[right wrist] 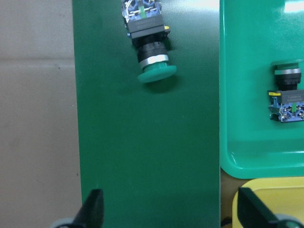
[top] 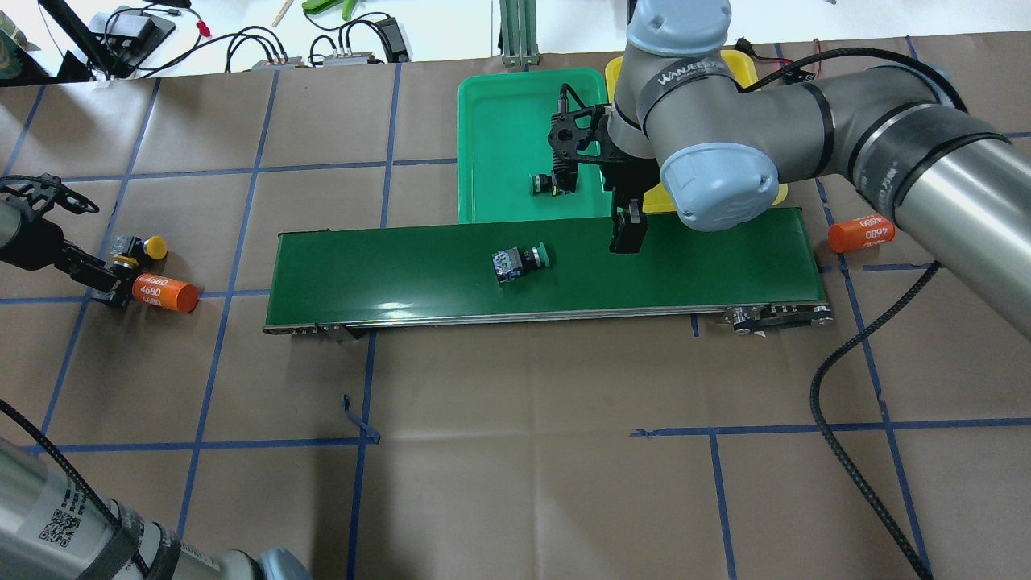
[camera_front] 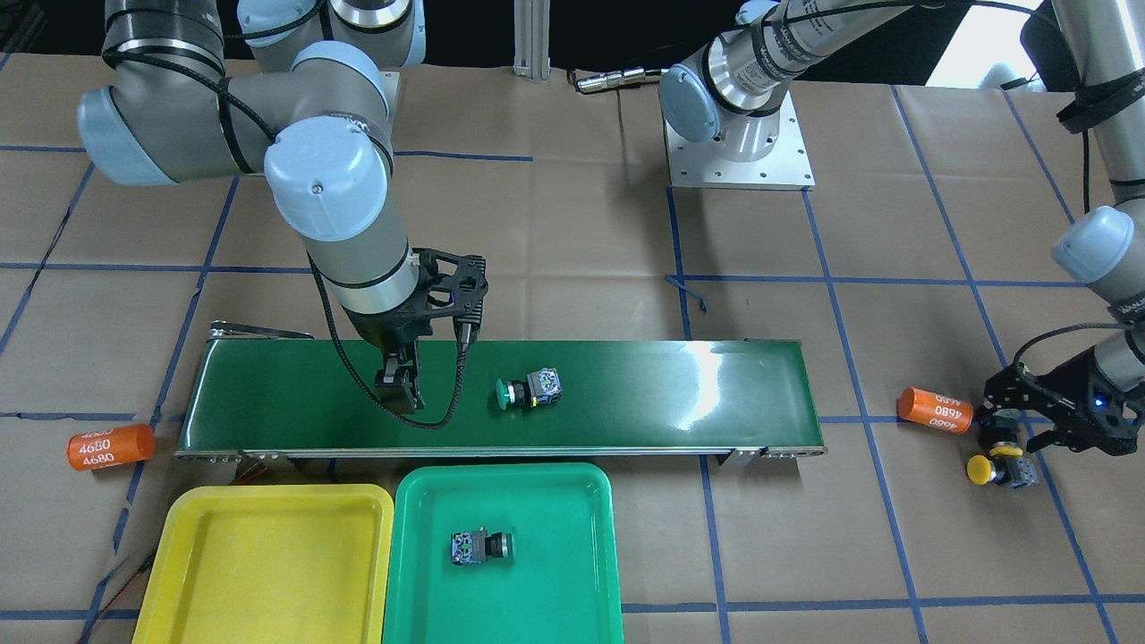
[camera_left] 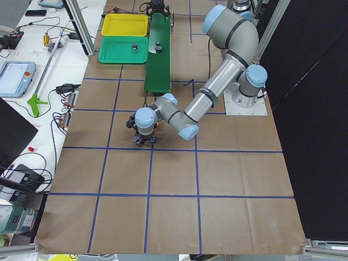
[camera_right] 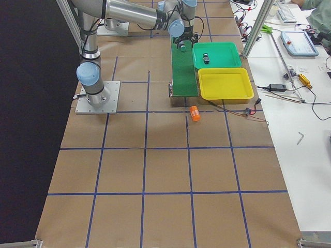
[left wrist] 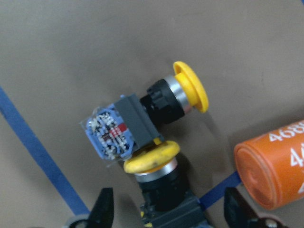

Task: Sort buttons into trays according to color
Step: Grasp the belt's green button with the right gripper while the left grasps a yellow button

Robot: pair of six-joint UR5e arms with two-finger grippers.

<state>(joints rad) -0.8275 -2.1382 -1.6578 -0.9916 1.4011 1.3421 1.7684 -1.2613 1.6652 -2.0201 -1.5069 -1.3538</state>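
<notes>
A green button (camera_front: 528, 390) lies on its side on the conveyor belt (camera_front: 671, 385). My right gripper (camera_front: 400, 389) hangs open and empty over the belt beside it; the right wrist view shows this button (right wrist: 148, 52) ahead of the spread fingers. A second green button (camera_front: 481, 547) lies in the green tray (camera_front: 537, 501). The yellow tray (camera_front: 268, 572) holds nothing. Two yellow buttons lie on the paper at the robot's left. My left gripper (left wrist: 168, 209) is open, its fingers apart on either side of one yellow button (left wrist: 152, 159). The other yellow button (left wrist: 142, 114) lies just beyond it.
An orange cylinder marked 4680 (camera_front: 936, 409) lies right beside the left gripper and the yellow buttons. Another orange cylinder (camera_front: 110, 447) lies off the belt's other end, near the yellow tray. The two trays sit side by side against the belt's long edge.
</notes>
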